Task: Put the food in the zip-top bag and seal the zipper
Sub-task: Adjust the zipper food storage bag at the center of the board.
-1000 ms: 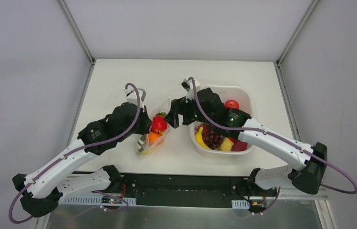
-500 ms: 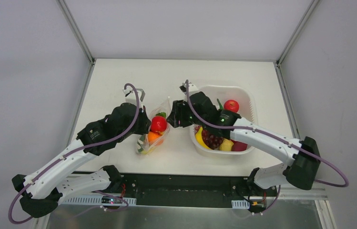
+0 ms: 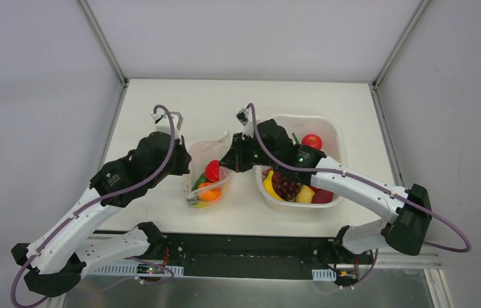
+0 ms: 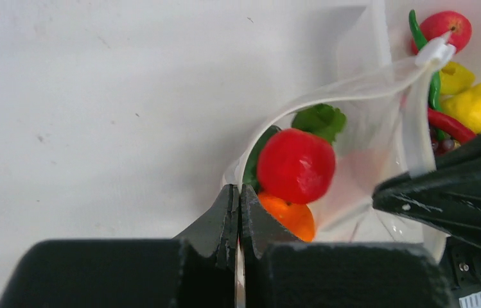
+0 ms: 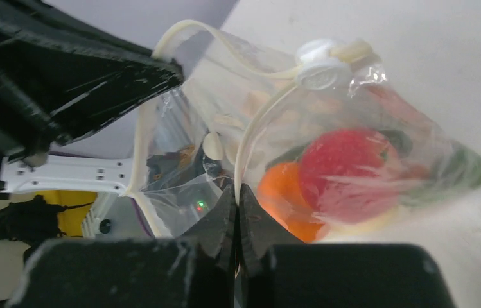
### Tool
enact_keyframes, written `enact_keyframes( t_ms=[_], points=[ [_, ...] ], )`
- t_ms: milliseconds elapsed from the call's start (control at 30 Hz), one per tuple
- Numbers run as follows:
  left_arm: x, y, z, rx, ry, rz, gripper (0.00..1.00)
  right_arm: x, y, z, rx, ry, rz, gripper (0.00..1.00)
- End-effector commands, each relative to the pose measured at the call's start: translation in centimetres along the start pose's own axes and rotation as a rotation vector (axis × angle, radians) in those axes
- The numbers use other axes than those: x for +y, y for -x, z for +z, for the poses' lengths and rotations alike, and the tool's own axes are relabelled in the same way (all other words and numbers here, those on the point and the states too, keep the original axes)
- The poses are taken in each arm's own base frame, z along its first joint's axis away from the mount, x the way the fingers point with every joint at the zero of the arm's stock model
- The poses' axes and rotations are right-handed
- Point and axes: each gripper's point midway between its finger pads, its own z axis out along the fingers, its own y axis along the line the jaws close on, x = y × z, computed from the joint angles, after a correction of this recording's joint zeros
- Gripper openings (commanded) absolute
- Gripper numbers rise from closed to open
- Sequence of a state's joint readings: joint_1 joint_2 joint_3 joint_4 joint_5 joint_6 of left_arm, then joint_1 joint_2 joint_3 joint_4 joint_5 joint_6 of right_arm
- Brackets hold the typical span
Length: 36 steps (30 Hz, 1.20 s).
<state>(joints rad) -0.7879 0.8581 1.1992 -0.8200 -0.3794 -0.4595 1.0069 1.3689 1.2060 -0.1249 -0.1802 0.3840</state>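
The zip-top bag [image 3: 215,154] stands on the table between my two arms, its mouth held open. Inside lie a red fruit [image 3: 212,170], an orange one [image 3: 209,191] and something green [image 4: 319,120]. My left gripper [image 4: 238,187] is shut on the bag's left rim. My right gripper [image 5: 237,187] is shut on the opposite rim, pinching the whitish zipper [image 5: 250,128] strip. The strip's white end tab [image 5: 320,62] points away from me. In the top view the left gripper [image 3: 188,168] and right gripper [image 3: 226,160] flank the red fruit.
A white basket [image 3: 327,123] stands right of the bag under my right arm, with a banana [image 3: 268,185], grapes [image 3: 286,185], a red apple [image 3: 312,140] and other food in it. White walls enclose the table on three sides.
My right gripper has moved in from the basket side and shut on the bag's right rim. My left arm has drawn back to the left, pulling the mouth wider.
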Motion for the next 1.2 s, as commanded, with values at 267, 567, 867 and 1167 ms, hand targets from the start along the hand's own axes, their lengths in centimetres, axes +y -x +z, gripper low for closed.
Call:
enact_keyframes(
  t_ms=[267,567,867,1167],
  points=[
    [0.5,0.0,1.2,0.049,0.012,0.055,0.00,3.5,1.7,0.1,-0.076,0.133,0.034,0.03],
    [0.6,-0.5,1.2,0.048,0.007,0.042,0.00,0.5,0.3,2.0,-0.027,0.013,0.023,0.05],
    [0.7,-0.5,1.0,0.041,0.001,0.029,0.00,-0.3,0.3,2.4,-0.027,-0.017,0.016,0.13],
    [1.3,-1.0,1.3,0.038,0.030,0.018,0.00,-0.1,1.2,0.9,-0.032,-0.016,-0.013,0.53]
  ],
)
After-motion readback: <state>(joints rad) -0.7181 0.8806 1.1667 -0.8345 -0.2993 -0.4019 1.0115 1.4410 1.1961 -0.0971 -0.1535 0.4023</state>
